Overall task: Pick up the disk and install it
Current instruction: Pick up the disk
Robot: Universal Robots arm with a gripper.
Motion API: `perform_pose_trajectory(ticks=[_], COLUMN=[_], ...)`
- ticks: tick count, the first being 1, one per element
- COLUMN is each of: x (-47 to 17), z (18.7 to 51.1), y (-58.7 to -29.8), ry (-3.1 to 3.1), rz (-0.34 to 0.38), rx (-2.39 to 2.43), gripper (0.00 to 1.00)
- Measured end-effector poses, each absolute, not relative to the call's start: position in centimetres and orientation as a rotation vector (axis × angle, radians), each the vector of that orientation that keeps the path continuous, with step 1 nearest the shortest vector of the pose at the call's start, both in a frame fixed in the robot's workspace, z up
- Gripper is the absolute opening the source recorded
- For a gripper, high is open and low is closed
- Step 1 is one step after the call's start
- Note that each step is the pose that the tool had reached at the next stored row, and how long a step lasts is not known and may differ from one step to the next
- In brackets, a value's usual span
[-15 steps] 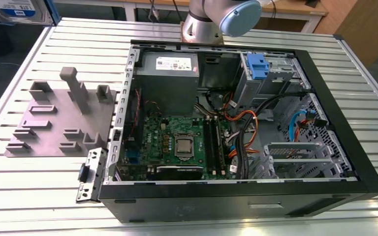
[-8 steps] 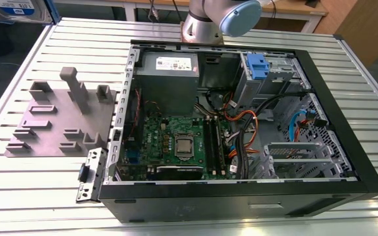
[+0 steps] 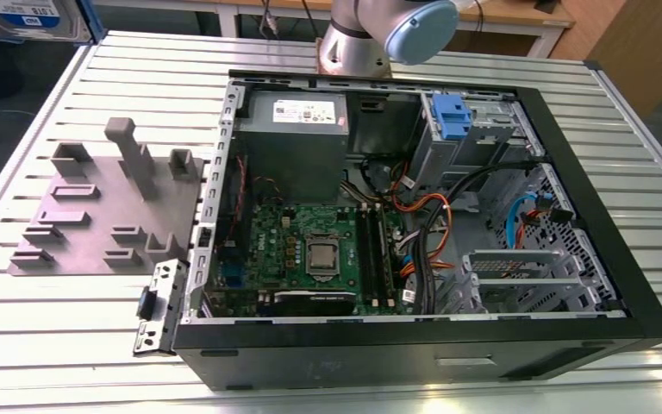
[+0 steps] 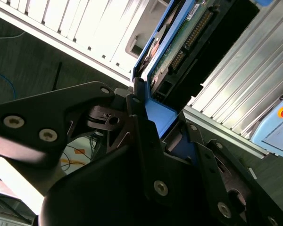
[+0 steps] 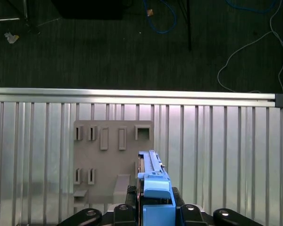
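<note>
Blue caddy rails are seen framing the disk (image 5: pixel 152 172), which is held edge-on, pinched between the black fingers of the hand (image 5: pixel 156 213) in both wrist views. In the first wrist view the disk is shown in front of a grey fixture plate (image 5: pixel 108 160) that is laid on the slatted aluminium bench (image 5: pixel 226 150). In the exterior view an open computer case (image 3: pixel 423 216) is set on the bench just beside the plate, on the exterior view's right of it, with its metal drive cage (image 3: pixel 498 134) exposed
</note>
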State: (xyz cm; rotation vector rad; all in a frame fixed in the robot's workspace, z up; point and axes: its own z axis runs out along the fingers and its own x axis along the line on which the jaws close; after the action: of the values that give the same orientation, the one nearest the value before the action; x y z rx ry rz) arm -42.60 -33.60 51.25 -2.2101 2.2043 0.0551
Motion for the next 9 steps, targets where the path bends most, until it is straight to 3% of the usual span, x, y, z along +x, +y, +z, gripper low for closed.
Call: perform_pose_trajectory(ticks=[9], x=[-42.18], z=[51.25], y=[-33.62], ry=[2.204], rz=[0.055], rx=[-2.21], gripper=[0.36])
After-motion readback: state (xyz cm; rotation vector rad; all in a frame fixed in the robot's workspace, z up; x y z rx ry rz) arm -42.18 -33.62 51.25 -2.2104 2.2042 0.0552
